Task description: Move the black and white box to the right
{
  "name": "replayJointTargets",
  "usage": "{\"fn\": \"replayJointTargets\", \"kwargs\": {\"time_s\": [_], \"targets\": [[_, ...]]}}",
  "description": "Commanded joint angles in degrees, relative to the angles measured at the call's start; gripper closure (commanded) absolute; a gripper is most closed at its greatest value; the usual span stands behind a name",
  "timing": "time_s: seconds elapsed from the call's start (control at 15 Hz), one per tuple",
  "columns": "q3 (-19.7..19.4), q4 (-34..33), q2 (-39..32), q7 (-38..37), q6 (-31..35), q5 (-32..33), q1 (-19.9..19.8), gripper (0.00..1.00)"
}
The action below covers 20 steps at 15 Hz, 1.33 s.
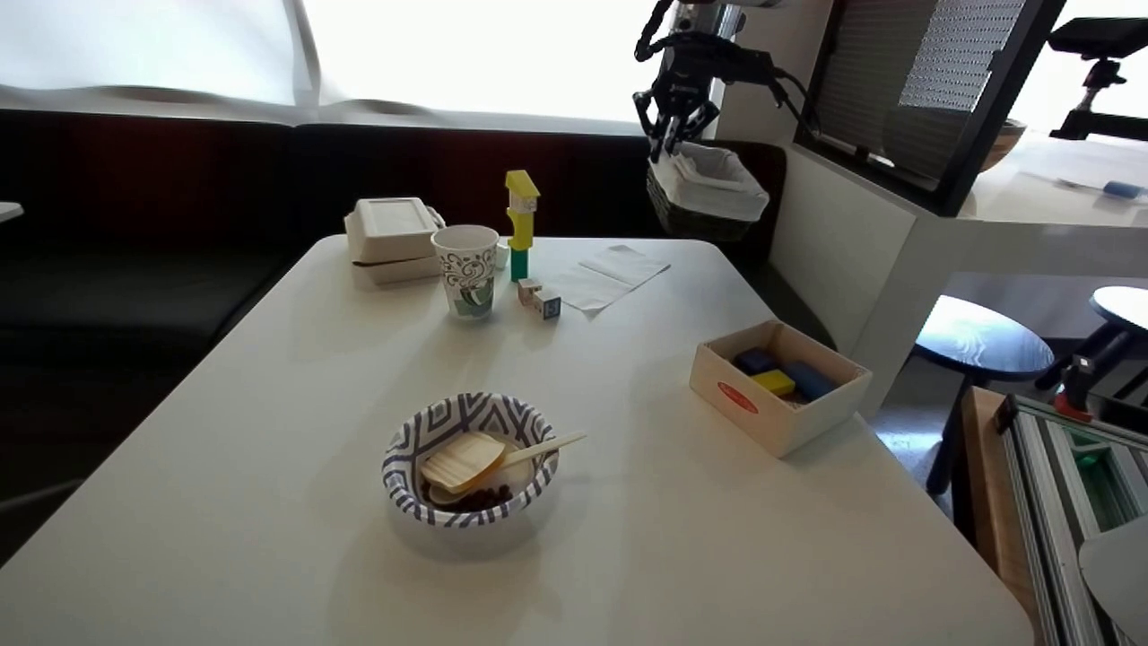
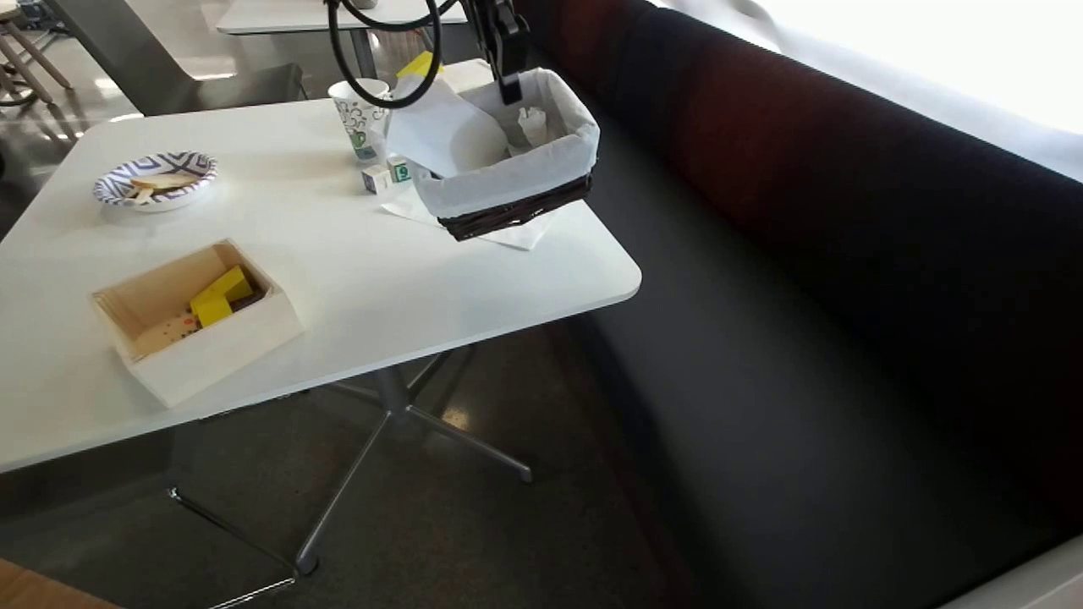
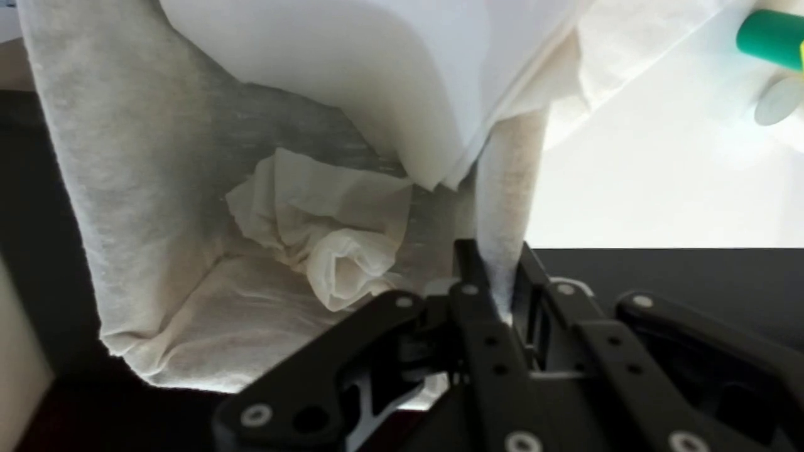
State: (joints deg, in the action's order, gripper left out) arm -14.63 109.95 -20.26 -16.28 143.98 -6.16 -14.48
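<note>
The black and white box is a basket (image 1: 695, 215) with dark woven sides and a white cloth liner. It hangs in the air past the table's far corner, near the bench, and also shows in an exterior view (image 2: 516, 211). My gripper (image 1: 664, 148) is shut on its lined rim, seen too in an exterior view (image 2: 510, 89). In the wrist view the fingers (image 3: 496, 270) pinch the liner (image 3: 151, 188) on one wall. Inside lie a crumpled white napkin (image 3: 339, 232) and a white sheet (image 3: 389, 69). The basket's underside is hidden.
On the table (image 1: 296, 431) stand a wooden box (image 1: 735, 404) with blocks, a striped bowl (image 1: 471, 516), a paper cup (image 1: 466, 274), small blocks (image 1: 545, 303), a block tower (image 1: 522, 211), napkins (image 1: 610, 278) and a takeaway container (image 1: 395, 233). A dark bench (image 2: 761, 296) runs alongside.
</note>
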Motion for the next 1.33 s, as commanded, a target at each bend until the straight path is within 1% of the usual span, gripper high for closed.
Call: {"fn": "replayJointTargets", "kwargs": {"time_s": [0.0, 0.2, 0.27, 0.33, 0.4, 0.53, 1.27], "targets": [[-0.2, -0.3, -0.2, 0.0, -0.1, -0.1, 0.1, 0.85], [-0.2, -0.5, -0.2, -0.1, -0.2, -0.1, 0.1, 0.85], [0.1, -1.2, -0.7, 0.2, -0.7, -0.7, -0.1, 0.96], [-0.3, -2.2, -2.2, -0.8, 0.7, -0.2, 0.1, 0.96], [-0.2, -2.7, -2.7, -0.7, -0.1, -0.5, -0.1, 0.96], [-0.4, -3.9, -4.3, -1.0, 0.7, -0.1, 0.0, 0.96], [-2.1, -13.4, -14.4, -3.1, -1.4, 0.1, -1.2, 0.96]]}}
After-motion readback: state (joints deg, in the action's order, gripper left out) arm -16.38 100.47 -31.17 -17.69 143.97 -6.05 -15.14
